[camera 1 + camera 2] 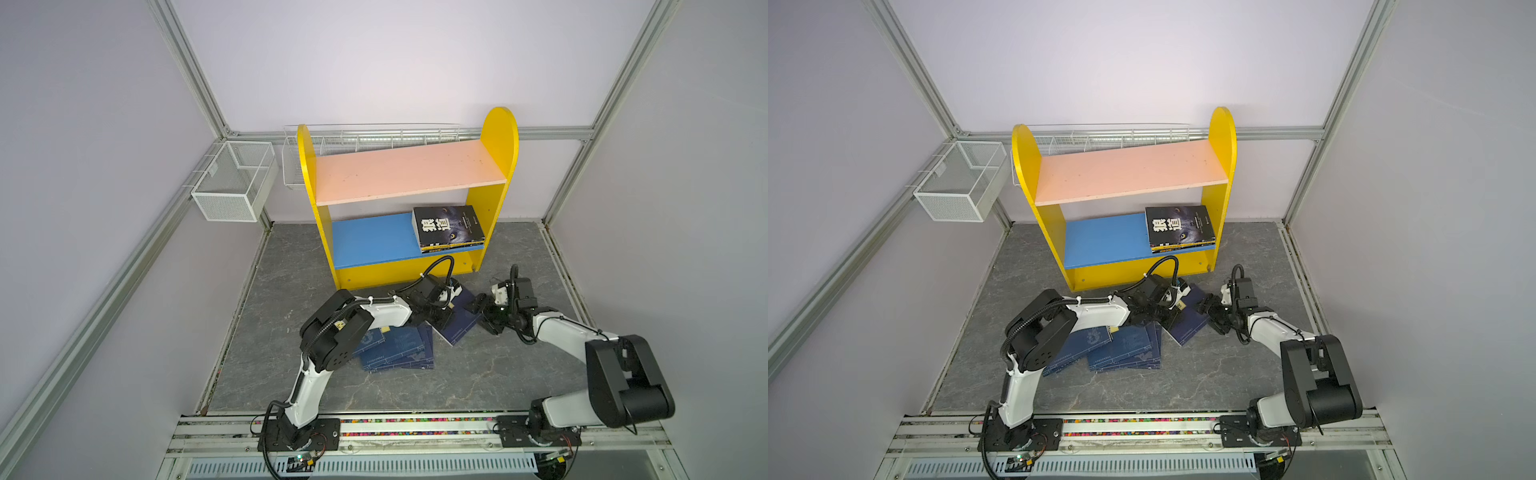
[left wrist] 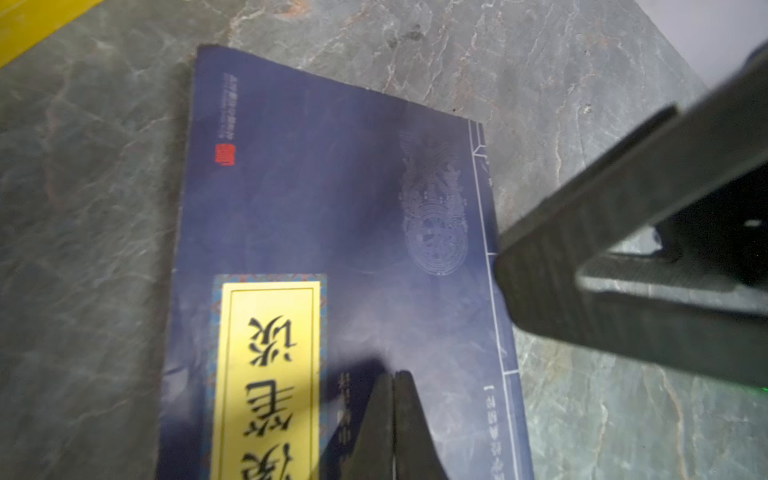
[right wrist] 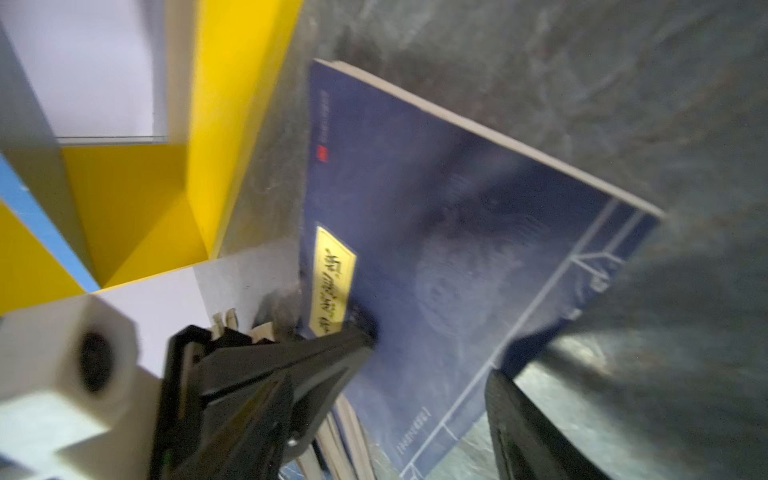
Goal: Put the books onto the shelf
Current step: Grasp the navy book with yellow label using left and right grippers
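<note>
Here the thin navy-blue yellow-labelled paperback (image 1: 460, 325) lies at nine o'clock of the wide-spread, empty right gripper (image 1: 485, 312), its cover pinned by the closed left gripper (image 2: 392, 380).

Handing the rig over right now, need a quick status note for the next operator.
Left gripper: shut, tips on the cover of a navy book lying on the grey tabletop in front of the shelf.
Right gripper: open, at that book's edge, holding nothing.
Done: black book lies flat on the blue lower board, at least one more book under it.
Left: this navy book and the navy pile on the tabletop. The pink upper board holds no books.
</note>
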`<state>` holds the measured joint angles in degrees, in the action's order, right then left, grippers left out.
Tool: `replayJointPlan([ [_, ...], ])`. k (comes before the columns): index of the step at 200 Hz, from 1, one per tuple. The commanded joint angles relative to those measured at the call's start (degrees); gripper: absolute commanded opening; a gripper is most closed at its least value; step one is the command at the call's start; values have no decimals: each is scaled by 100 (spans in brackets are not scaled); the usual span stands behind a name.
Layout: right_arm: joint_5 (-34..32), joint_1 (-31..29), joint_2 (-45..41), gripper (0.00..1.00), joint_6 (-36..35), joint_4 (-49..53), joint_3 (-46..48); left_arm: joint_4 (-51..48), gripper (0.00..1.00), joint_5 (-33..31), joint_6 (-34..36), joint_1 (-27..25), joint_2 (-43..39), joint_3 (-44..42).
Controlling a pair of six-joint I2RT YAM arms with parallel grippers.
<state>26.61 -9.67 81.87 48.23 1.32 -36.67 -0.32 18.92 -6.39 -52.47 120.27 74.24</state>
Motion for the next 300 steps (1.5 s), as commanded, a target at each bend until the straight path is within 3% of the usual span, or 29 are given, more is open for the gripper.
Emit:
replayJointPlan([
  [1,218,-60,-209,76,-90,-337,-199,-477,0,231,192,-30,362,70],
  [37,-355,-67,-465,76,-355,289,-236,-61,0,-62,-66,83,21,-293],
  [76,-796,-88,-551,76,-945,1312,-222,1196,0,2,-1361,723,-548,-917],
  [99,-837,-88,-575,76,-1217,1638,-91,1208,0,-54,-1633,886,-491,-784],
  [147,-1052,-88,-755,76,-1314,1886,171,275,0,-1113,-1387,879,-236,-299],
  [198,-803,-88,-310,76,-1335,1749,161,-543,0,-1153,-886,606,60,107],
  [263,-261,-109,637,75,-631,631,227,-1040,0,-848,-461,325,297,445],
  [300,28,-158,425,74,-547,65,175,-1033,0,-420,-357,308,313,408],
])
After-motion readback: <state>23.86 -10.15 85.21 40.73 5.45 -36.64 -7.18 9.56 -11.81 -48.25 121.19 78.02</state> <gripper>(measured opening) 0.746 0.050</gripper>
